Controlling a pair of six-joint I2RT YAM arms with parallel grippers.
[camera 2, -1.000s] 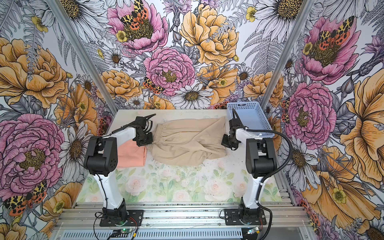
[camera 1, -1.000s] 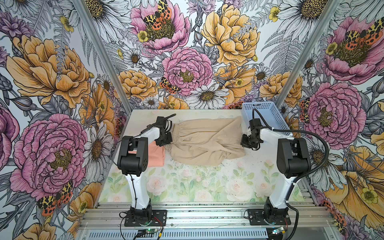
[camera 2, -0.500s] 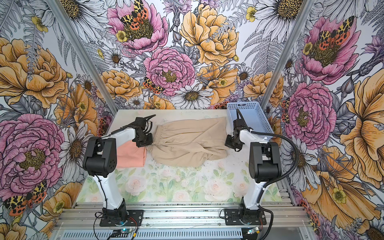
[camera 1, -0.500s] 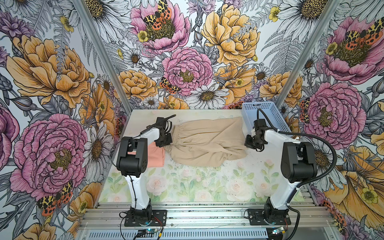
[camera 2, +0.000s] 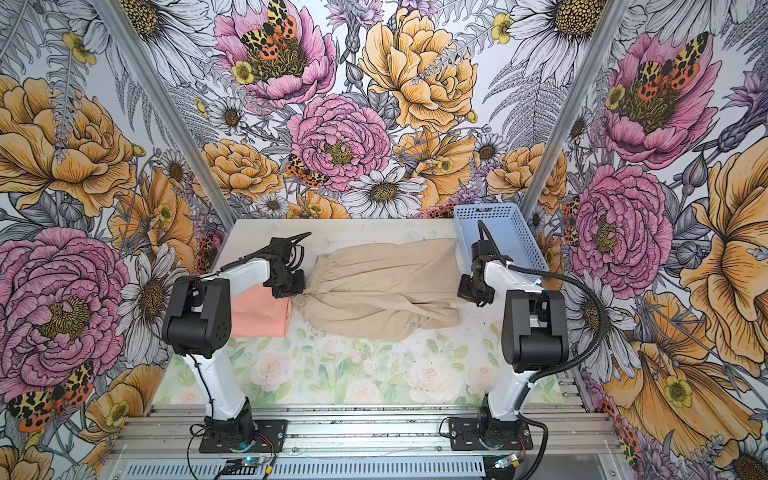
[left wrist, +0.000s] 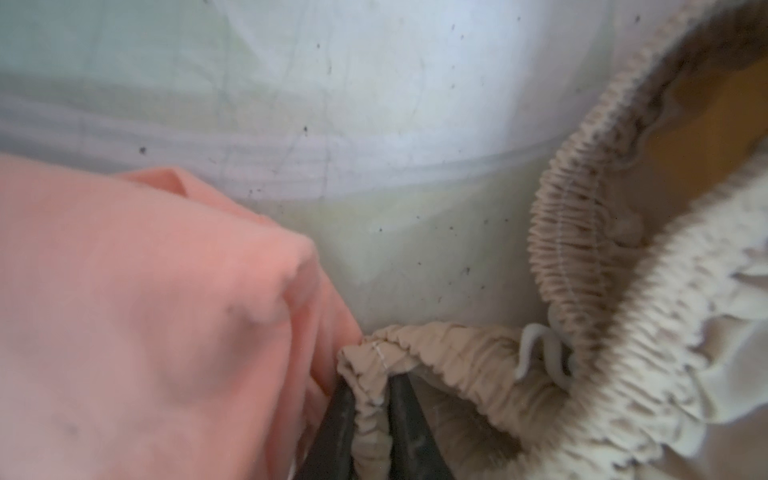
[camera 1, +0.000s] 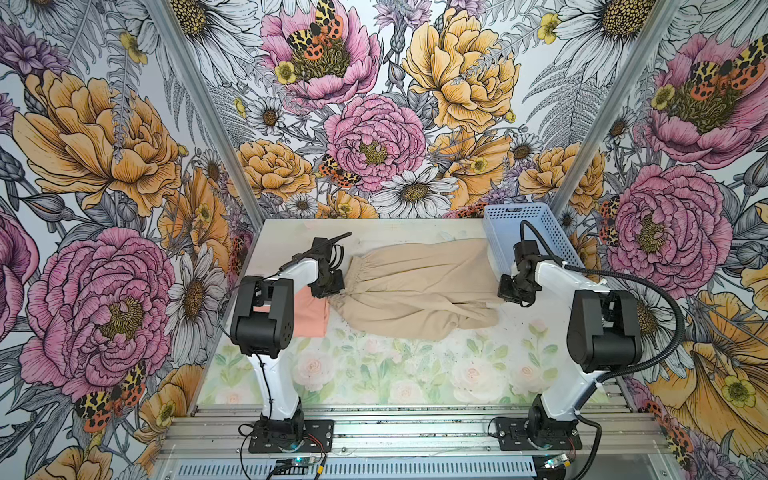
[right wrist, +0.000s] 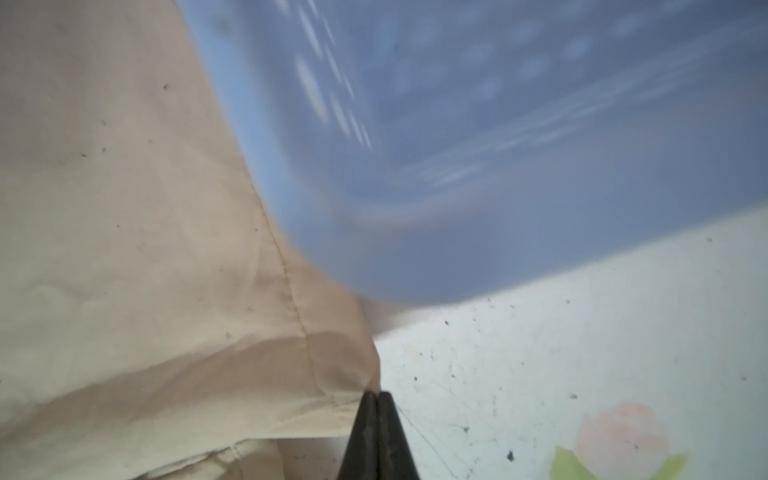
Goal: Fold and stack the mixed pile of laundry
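Beige-tan garment point(camera 1: 415, 291) lies spread out, creased; folded peach T-shirt point(camera 1: 309, 318) beside its gathered waistband point(left wrist: 582, 249)

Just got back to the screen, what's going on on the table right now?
Both arms are working the beige garment, spread across the back of the table. The left claw pinches its gathered waistband. The right claw is shut at the opposite hem corner, seemingly gripping it, beside the blue basket. The peach shirt lies by the left arm and looks already folded. The beige garment is not yet folded.

Floral mural walls point(camera 1: 374, 137), pastel rose-print tabletop point(camera 1: 395, 374), aluminium base rails point(camera 1: 415, 419), even light
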